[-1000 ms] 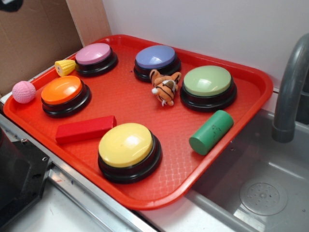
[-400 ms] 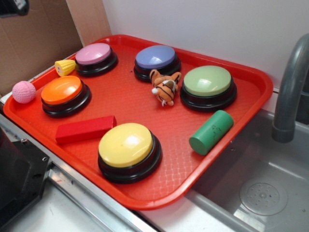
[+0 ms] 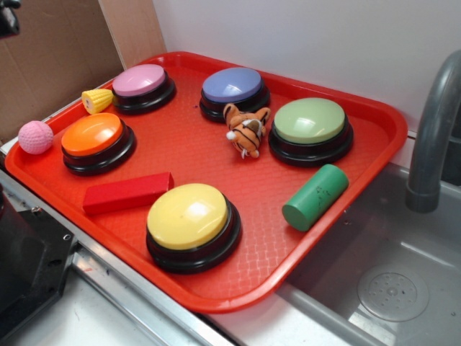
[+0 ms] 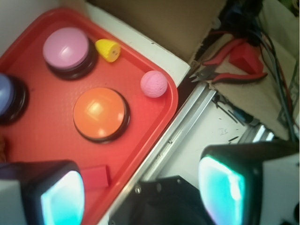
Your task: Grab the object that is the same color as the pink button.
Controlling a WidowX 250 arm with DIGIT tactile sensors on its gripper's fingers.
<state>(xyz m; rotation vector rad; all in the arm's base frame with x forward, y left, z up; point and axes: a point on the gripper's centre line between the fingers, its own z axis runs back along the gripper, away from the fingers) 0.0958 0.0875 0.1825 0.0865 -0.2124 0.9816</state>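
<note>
The small dimpled pink ball lies at the left corner of the red tray, beside the orange button. The wrist view shows the ball close to the tray rim. The pink button stands at the back left of the tray and appears again in the wrist view. My gripper hangs high above the tray's left edge, open, with nothing between its fingers. In the exterior view only a dark bit of the gripper shows, at the top left corner.
On the tray stand a yellow corn toy, purple-blue button, green button, yellow button, tiger toy, red block and green cylinder. A sink with a faucet lies to the right. Red pliers lie off the tray.
The dark part of the gripper at the top left corner of the exterior view has shifted a little left and down. Nothing on the tray has moved.
</note>
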